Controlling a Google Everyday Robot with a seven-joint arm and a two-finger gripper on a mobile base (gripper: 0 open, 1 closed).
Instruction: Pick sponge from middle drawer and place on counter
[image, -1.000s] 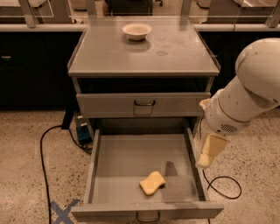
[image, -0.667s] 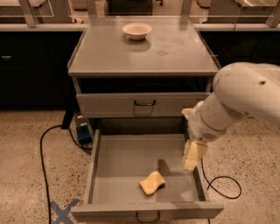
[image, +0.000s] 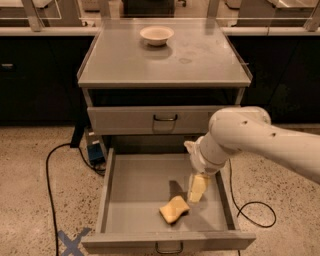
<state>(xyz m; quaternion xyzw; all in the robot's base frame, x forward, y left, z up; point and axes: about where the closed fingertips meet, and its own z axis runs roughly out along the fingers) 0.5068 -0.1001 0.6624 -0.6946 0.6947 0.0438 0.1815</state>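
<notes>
Middle drawer (image: 125, 200) pulled open, yellow sponge (image: 174, 209) laid on its near floor, gripper (image: 197, 188) held just right of it, grip state not discernible, white bowl (image: 156, 35) set far on counter (image: 165, 67).

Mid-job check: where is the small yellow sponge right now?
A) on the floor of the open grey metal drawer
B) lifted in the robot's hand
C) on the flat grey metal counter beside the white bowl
A: the small yellow sponge lies on the floor of the open grey metal drawer, the hand hanging inside the drawer close beside it.
</notes>
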